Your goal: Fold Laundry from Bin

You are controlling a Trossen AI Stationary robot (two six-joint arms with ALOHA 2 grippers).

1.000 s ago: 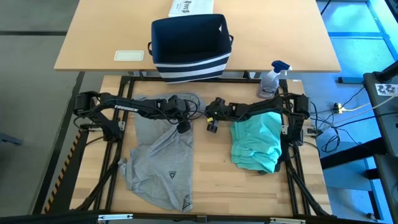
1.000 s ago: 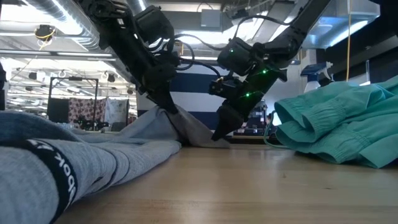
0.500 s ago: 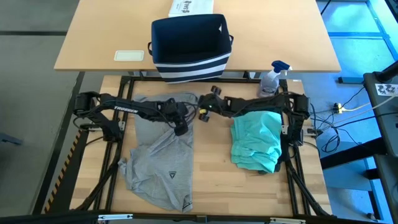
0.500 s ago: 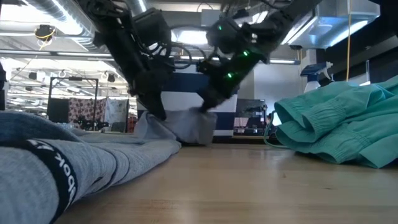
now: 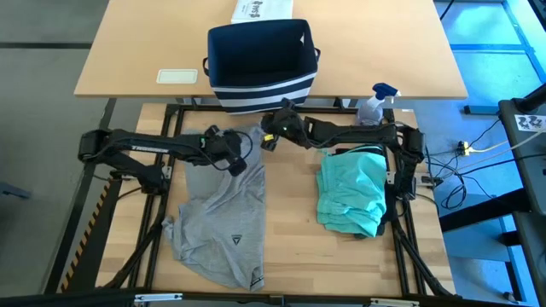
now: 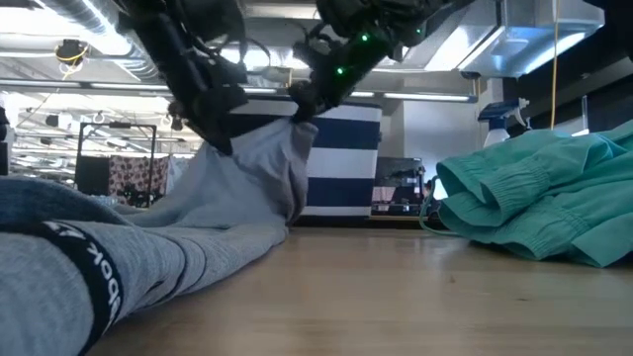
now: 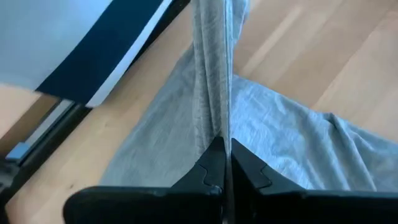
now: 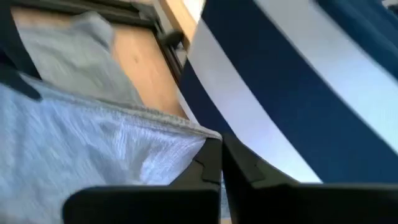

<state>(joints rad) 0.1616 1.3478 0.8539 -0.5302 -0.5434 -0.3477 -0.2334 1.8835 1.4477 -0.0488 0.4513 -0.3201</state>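
Grey T-shirt (image 5: 223, 209) edge now lifted higher

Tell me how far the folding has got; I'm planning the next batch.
Done: the teal piece lies roughly folded on the table. In hand: left gripper and right gripper both pinch the grey T-shirt, lifting its top edge. Left: folding it; the bin's contents aren't visible.

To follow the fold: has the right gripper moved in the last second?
Yes. The right gripper, shut on the grey cotton T-shirt, moved toward the navy-blue striped fabric bin.
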